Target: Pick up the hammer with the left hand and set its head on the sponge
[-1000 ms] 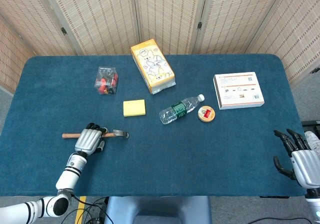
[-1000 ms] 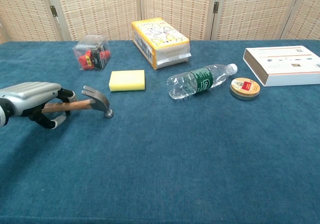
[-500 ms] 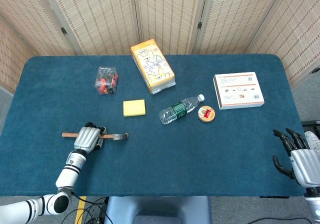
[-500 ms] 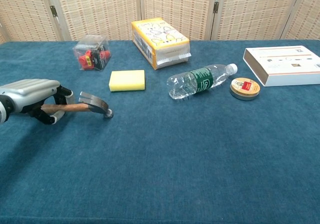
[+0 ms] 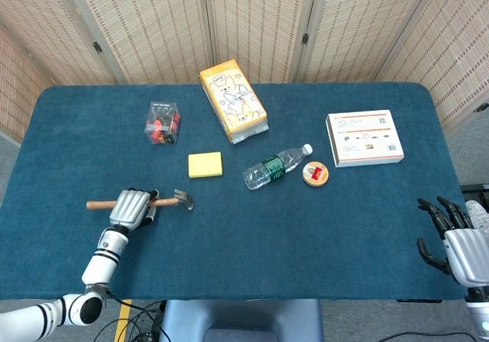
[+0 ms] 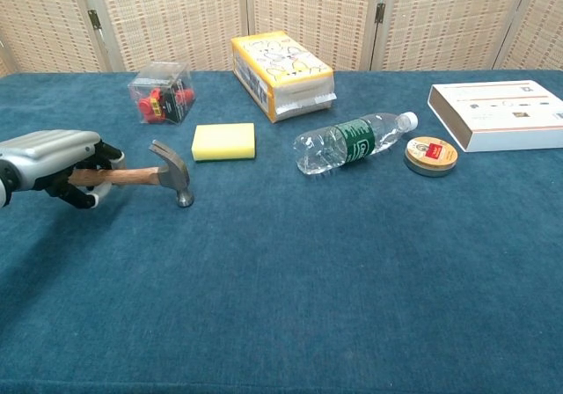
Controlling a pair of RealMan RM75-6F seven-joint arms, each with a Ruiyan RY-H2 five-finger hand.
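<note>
My left hand [image 5: 131, 208] [image 6: 54, 165] grips the wooden handle of the hammer [image 5: 141, 201] [image 6: 145, 176] at the table's front left. The steel head [image 6: 173, 172] points down and sits just above or on the cloth, a short way in front and to the left of the yellow sponge [image 5: 205, 164] [image 6: 223, 141]. The handle's end sticks out to the left of the hand in the head view. My right hand [image 5: 456, 239] hangs beside the table's front right corner with its fingers spread and nothing in it.
A clear box with red parts [image 5: 162, 122] stands behind the hammer. A yellow carton [image 5: 233, 100], a lying water bottle [image 5: 276, 166], a round tin [image 5: 314, 174] and a white box [image 5: 364, 137] lie further back and right on the blue table [image 5: 290, 235].
My left hand has closed on the hammer's handle and drawn it slightly left and up; the head has turned to point downward.
</note>
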